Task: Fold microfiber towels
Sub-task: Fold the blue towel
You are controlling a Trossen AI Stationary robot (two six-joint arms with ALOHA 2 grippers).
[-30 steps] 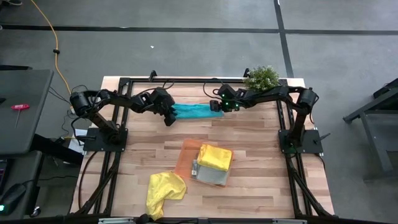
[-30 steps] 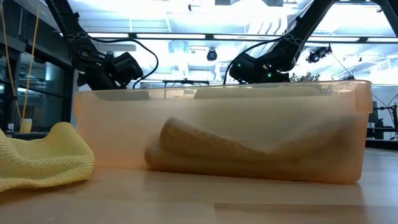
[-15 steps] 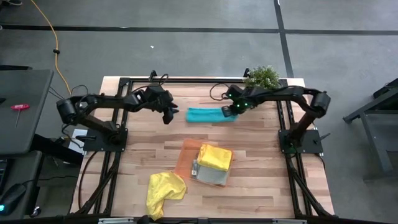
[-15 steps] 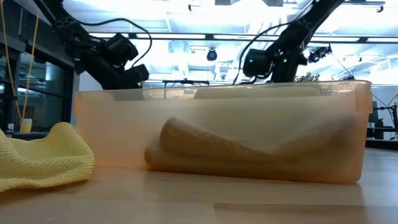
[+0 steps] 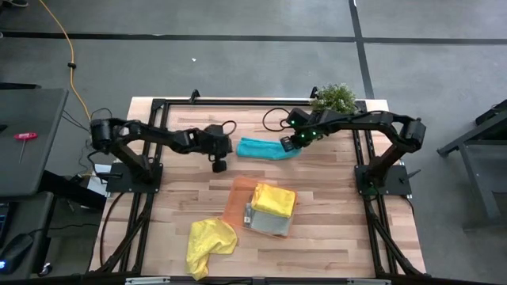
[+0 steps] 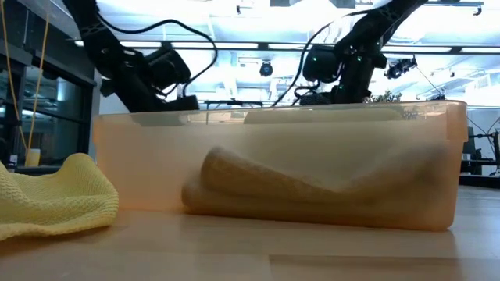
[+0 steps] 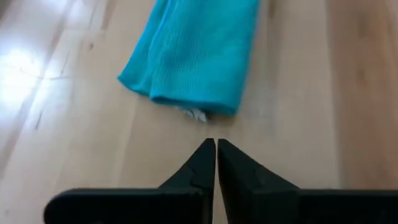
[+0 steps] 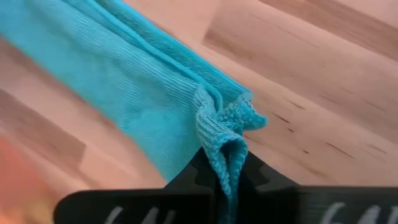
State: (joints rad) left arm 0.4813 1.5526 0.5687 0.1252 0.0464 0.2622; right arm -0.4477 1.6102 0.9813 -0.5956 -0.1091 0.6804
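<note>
Right pincer (image 8: 225, 180) clamped on one end of teal towel (image 5: 261, 148), lying folded near the table's (image 5: 333, 237) far edge. Left pincer (image 7: 216, 152) pressed together on nothing, just short of the towel's other end. Best to lift slowly, keep the layers aligned, bring the free end up evenly. Other towels near the front edge: yellow one (image 5: 210, 240) loose, another (image 5: 274, 199) atop the orange tray (image 5: 240, 192).

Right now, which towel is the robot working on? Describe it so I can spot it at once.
Look at the table's far edge, near the potted plant. Between the two arms lies the teal-blue towel, a narrow folded strip, one end pinched in the right gripper. It is the only blue cloth; the others are yellow or grey.
</note>
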